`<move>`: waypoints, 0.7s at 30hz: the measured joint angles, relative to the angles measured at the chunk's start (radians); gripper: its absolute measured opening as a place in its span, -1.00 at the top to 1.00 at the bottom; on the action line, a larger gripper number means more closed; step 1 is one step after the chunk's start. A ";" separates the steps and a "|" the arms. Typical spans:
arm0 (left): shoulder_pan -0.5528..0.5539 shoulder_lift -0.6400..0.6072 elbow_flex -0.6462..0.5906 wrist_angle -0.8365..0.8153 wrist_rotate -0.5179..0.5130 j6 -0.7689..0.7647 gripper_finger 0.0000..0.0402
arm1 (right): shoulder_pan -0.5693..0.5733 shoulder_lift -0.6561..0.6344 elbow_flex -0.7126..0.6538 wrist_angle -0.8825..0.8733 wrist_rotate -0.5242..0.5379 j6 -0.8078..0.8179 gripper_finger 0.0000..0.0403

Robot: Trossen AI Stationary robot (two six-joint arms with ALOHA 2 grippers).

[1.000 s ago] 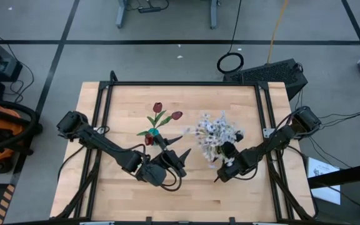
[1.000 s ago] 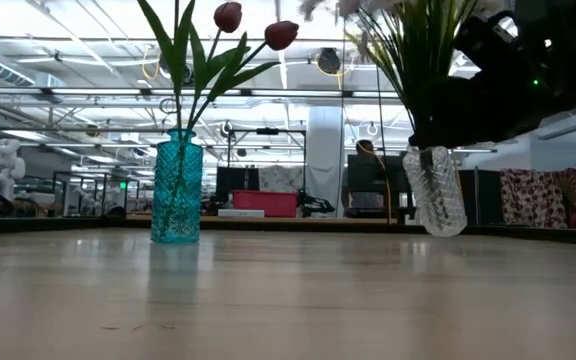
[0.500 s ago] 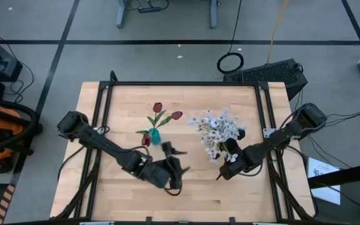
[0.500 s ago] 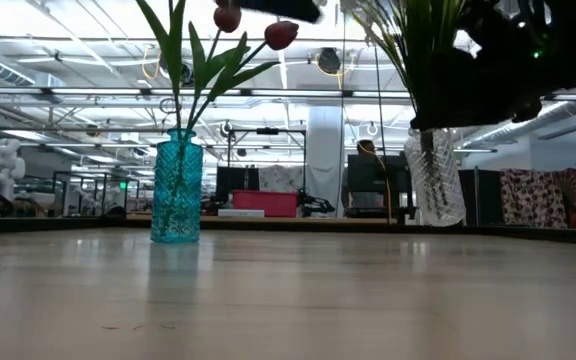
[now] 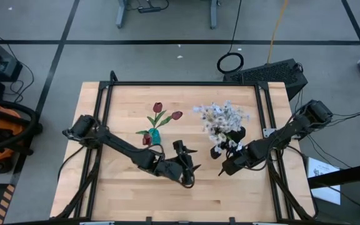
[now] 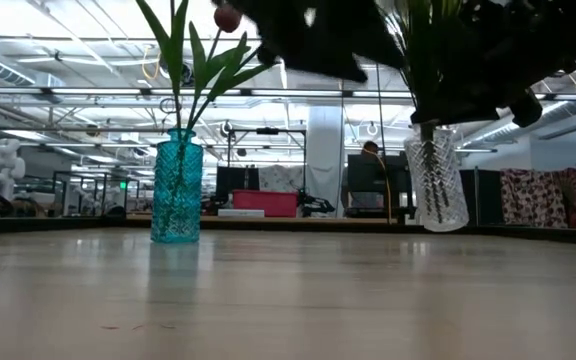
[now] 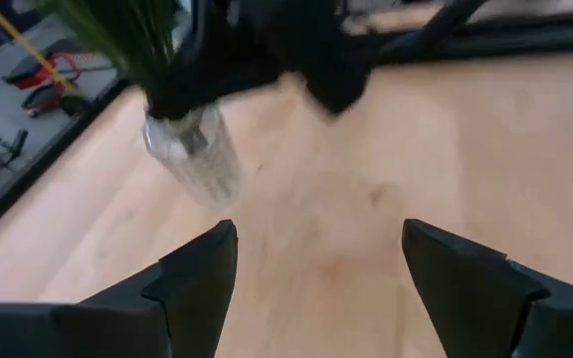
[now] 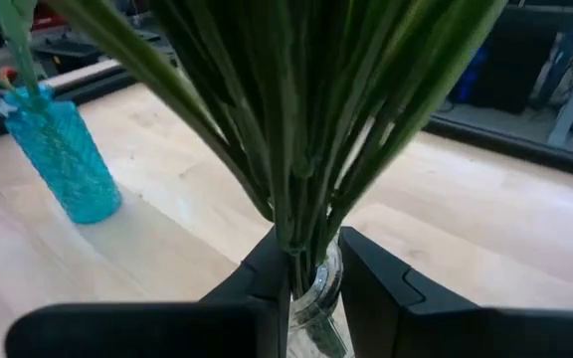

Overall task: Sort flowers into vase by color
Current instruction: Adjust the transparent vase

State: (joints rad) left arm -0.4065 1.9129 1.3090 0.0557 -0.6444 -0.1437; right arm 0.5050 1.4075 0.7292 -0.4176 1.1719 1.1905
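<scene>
Right gripper point(image 8: 311, 283) pinched on the white flowers' point(image 5: 222, 119) stems, just above the clear vase point(image 6: 435, 185) mouth — right-of-centre on the table point(image 5: 124, 194). Left gripper point(image 7: 316, 264) wide open, empty, near the front edge. Red flowers point(image 5: 161, 114) stand in the teal vase point(image 6: 176, 185), centre-left.

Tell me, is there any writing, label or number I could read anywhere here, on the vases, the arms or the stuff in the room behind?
No text can be read in any view.
The teal vase and the clear vase: patterned glass, no label.
The paper sheet beside the table: marks too small to read.
The pink box in the room behind: nothing legible on it.
</scene>
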 joint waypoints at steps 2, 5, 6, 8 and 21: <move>0.014 0.035 0.000 0.012 0.000 -0.001 -0.44 | 0.001 0.000 0.000 0.030 -0.002 0.002 0.71; 0.027 0.089 -0.001 0.092 -0.021 -0.005 -0.44 | 0.003 -0.009 0.000 0.078 -0.029 -0.009 0.71; 0.030 0.105 -0.001 0.126 -0.038 -0.004 -0.44 | 0.003 -0.011 0.000 0.093 -0.032 -0.015 0.71; 0.036 0.134 0.000 0.192 -0.071 -0.004 -0.44 | 0.003 -0.016 0.000 0.106 -0.048 -0.021 0.71; 0.026 0.165 0.000 0.298 -0.149 0.034 -0.44 | 0.006 -0.021 -0.015 0.099 -0.003 0.134 0.71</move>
State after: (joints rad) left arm -0.3802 2.0781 1.3090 0.3538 -0.7933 -0.1096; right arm 0.5106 1.3869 0.7143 -0.3184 1.1686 1.3241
